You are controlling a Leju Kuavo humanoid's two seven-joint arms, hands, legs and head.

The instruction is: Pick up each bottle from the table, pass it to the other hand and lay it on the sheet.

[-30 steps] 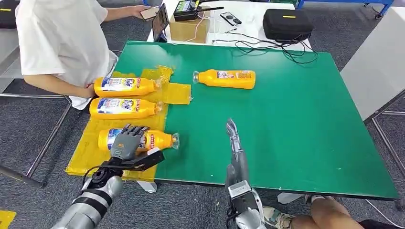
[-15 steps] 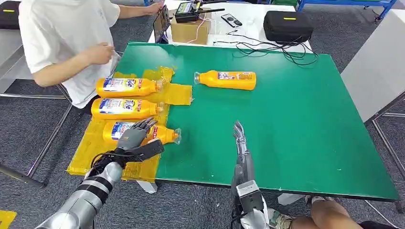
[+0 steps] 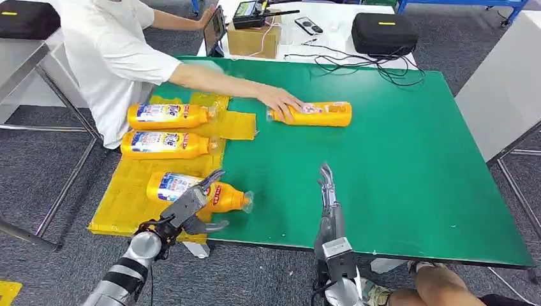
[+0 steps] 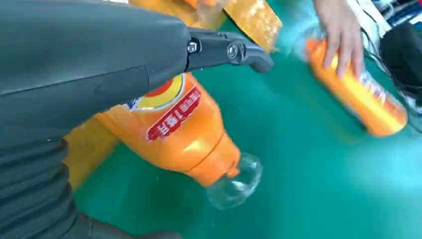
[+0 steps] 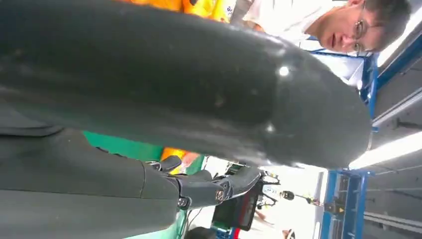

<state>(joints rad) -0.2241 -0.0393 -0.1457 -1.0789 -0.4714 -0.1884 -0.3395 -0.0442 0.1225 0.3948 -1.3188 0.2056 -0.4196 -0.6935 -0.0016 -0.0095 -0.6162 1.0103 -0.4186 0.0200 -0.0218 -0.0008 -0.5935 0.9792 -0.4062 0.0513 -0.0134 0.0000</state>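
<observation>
— Bottle (image 3: 198, 191) near the left hand (image 3: 191, 207)? 
— Yes. Lying on its side right under the hand, half on the yellow sheet (image 3: 137, 197), clear cap end poking out onto the green table (image 3: 395, 166). 
— Holding it? 
— No. Fingers spread apart above it, holding nothing. Same bottle close up from the left wrist, label up, cap on the green. 
— And the right hand (image 3: 328, 185)? 
— Out over the green table, fingers straight and close together, nothing in them. Well apart from any bottle. 
— Other bottles? 
— Two more on the sheet, side by side: middle bottle (image 3: 167, 145) and far bottle (image 3: 168, 116), caps pointing toward the table's middle. 
— And one off the sheet? 
— Last bottle (image 3: 319, 115), lying on the green, far from both robot hands. 
— Touched by anything? 
— Person's hand (image 3: 281, 102) resting on its cap end, arm reaching over from the left side. 
— Behind the table? 
— Black case (image 3: 385, 32) and cardboard box (image 3: 252, 39) on a white table.
</observation>
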